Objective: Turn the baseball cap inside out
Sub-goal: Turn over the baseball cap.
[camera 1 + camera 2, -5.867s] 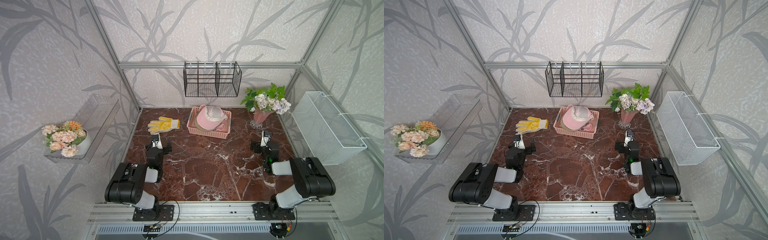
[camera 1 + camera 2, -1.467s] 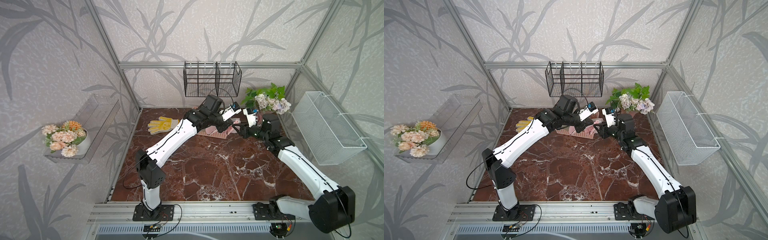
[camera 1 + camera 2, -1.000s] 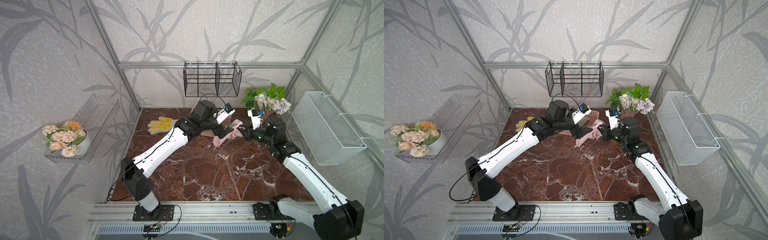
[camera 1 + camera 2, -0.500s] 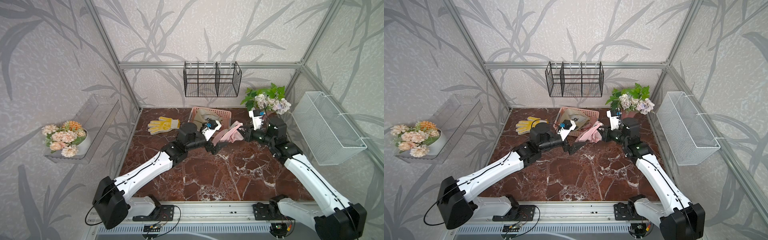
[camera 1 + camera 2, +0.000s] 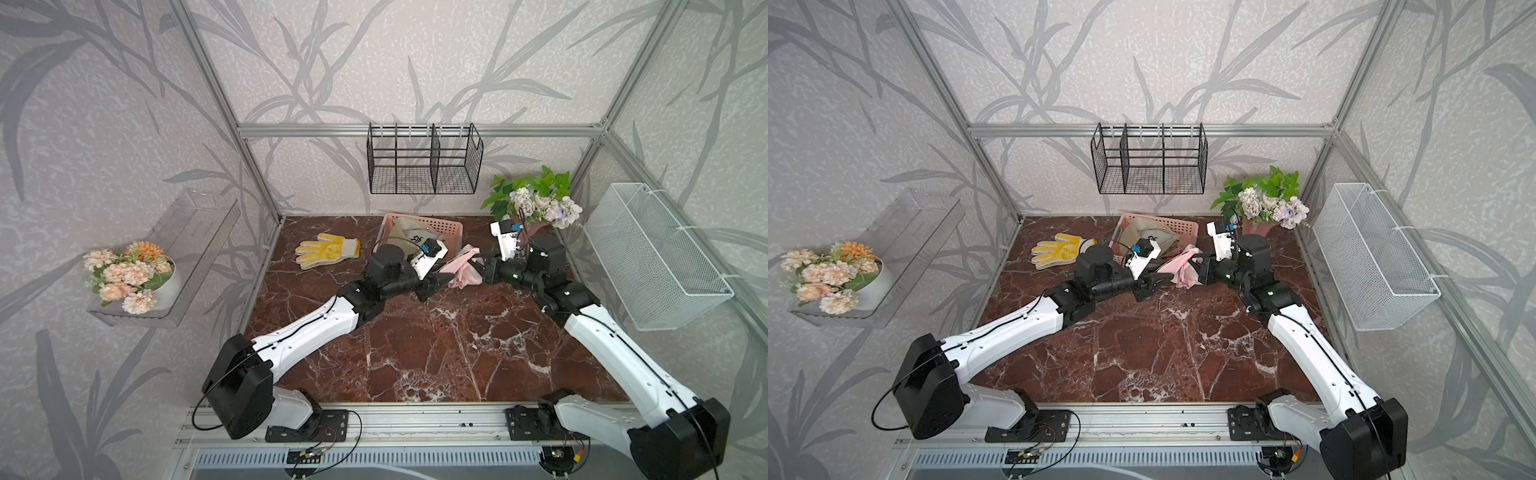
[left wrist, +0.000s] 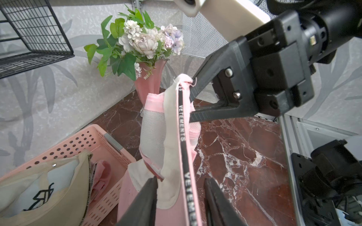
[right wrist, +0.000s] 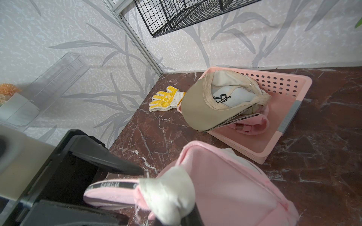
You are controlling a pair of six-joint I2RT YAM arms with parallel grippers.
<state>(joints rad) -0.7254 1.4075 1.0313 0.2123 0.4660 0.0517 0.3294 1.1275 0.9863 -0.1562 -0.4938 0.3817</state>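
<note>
— Looking for the pink baseball cap (image 5: pixel 462 271).
— Found held up above the counter (image 5: pixel 436 340), just beside the pink basket (image 5: pixel 452 226), between the 2 tools in both top views.
— Checking the right tool (image 5: pixel 478 266).
— Clenched on the cap's edge, with the rest hanging down from there.
— And the left tool (image 5: pixel 1165 281)?
— Placed with jaws on either side of the brim. Not pinched tight, only set around.

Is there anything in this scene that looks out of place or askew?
The beige cap sits askew in the pink basket, its brim hanging over the rim. A single yellow glove lies loose on the table near it.
</note>
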